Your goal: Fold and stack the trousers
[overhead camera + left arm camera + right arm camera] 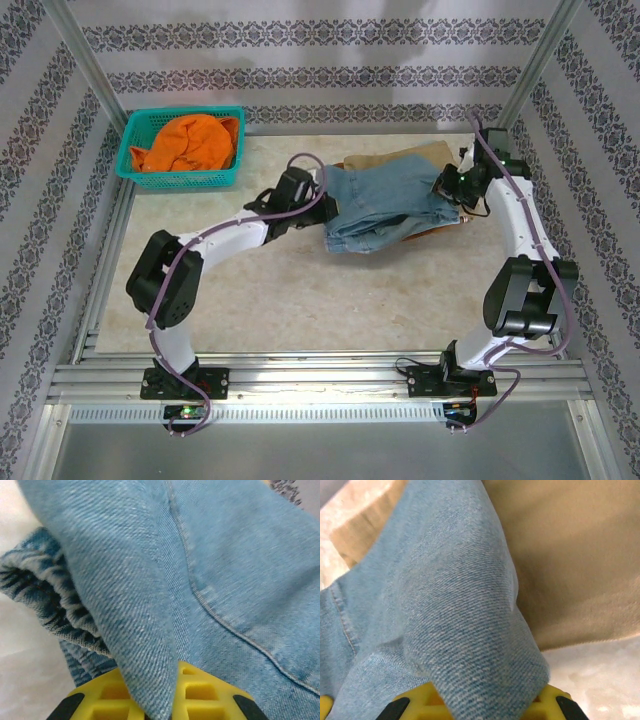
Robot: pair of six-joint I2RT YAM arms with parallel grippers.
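Observation:
The trousers (385, 205) are light-blue jeans, folded into a bundle at the back middle of the table, held up by both grippers above a tan garment (400, 160). My left gripper (325, 205) is at the bundle's left edge. In the left wrist view a fold of denim (225, 555) runs down between the yellow fingers (210, 692) of that gripper (172, 700), pinched in a narrow gap. My right gripper (447, 185) is at the bundle's right edge. In the right wrist view this gripper (480, 705) is shut on a thick fold of denim (445, 605).
A teal basket (180, 178) holding an orange garment (190, 140) stands at the back left. The tan garment (570, 555) lies under and behind the jeans. Metal frame posts and patterned walls enclose the table on three sides.

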